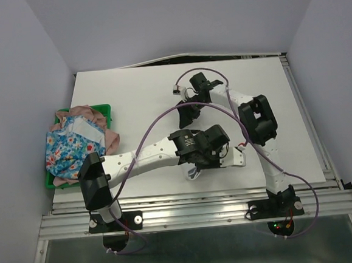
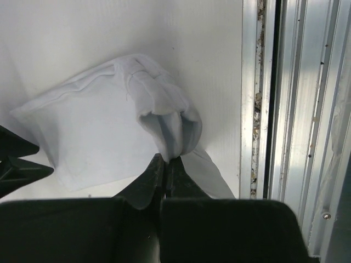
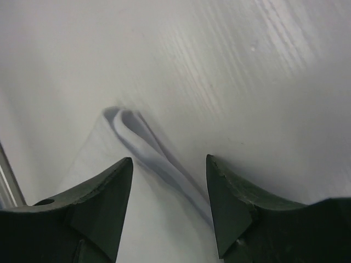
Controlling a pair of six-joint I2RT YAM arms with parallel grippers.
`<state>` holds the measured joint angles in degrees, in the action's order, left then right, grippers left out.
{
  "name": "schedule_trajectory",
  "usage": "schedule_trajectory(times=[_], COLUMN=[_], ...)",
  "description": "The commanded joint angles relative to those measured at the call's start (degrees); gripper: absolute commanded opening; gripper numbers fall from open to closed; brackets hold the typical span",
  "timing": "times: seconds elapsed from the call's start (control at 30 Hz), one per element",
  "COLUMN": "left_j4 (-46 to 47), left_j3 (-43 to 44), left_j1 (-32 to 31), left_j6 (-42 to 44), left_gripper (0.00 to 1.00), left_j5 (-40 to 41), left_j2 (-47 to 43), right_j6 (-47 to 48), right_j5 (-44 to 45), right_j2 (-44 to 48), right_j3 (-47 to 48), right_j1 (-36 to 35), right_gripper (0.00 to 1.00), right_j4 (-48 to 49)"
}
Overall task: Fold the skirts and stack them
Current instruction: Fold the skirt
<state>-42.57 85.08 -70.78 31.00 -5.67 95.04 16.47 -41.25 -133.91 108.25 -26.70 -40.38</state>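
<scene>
The plain white cloth skirt [image 2: 98, 137] lies bunched on the white table [image 1: 136, 92], close to its near edge, with 1 tail trailing toward the aluminium rail [image 2: 258, 109]. The left gripper [image 2: 166, 164] is clamped on a rolled fold of it, jaws pressed together on a thin pinch. The right gripper [image 3: 170, 186] hovers with its jaws apart and holding nothing, over a looped edge of white cloth, most likely the same skirt.

The risks as I see them: the left pinch is so narrow that a pull could slip it free or drag the whole bundle over the rail. The right jaws could close on 2 layers or only 1, twisting the fold. White on white also hides the hem.

The other 2, a blue flowered cloth skirt [image 1: 67, 149] and a dusty-pink cloth skirt [image 1: 112, 138], sit heaped in the green plastic tray [image 1: 104, 108], unfolded.
</scene>
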Motion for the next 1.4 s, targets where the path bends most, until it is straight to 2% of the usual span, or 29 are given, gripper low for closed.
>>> schedule_trajectory(times=[0.0, 0.1, 0.13, 0.23, 0.43, 0.77, 1.07, 1.37], left_j4=[-0.85, -0.33, 0.20, 0.64, 3.80, 8.99, 9.61, 14.00], left_j3=[0.88, 1.05, 0.97, 1.76, 2.90, 1.76, 0.97, -5.62], left_j1=[-0.23, 0.20, 0.47, 2.13, 7.58, 13.03, 13.22, 13.74], left_j6=[0.20, 1.77, 2.30, 4.76, 9.50, 13.29, 12.42, 11.62], left_gripper=[0.00, 0.00, 0.00, 0.00, 0.00, 0.00, 0.00, 0.01], left_j5=[-1.10, 1.27, 1.63, 4.09, 5.06, 4.09, -0.82, -0.13], left_j2=[-4.07, -4.60, -5.04, -3.82, -2.06, 1.46, 4.27, 4.62], right_j6=[2.34, 1.90, 1.81, 1.64, 1.37, 0.85, 0.49, 0.32], right_j5=[-1.10, -4.34, -5.40, -9.19, -12.44, -15.96, -15.70, -15.26], right_j2=[0.49, 2.24, 2.68, 4.61, 6.99, 7.87, 6.73, 6.82], right_j3=[-1.70, -5.23, -7.50, -11.81, -16.04, -19.21, -17.90, -17.02], right_j1=[0.16, 0.16, 0.16, 0.16, 0.16, 0.16, 0.16, 0.16], right_gripper=[0.59, 0.47, 0.39, 0.29, 0.28, 0.28, 0.29, 0.31], right_j4=[-0.31, -0.23, -0.31, -0.40, -0.31, -0.58, -0.58, -0.66])
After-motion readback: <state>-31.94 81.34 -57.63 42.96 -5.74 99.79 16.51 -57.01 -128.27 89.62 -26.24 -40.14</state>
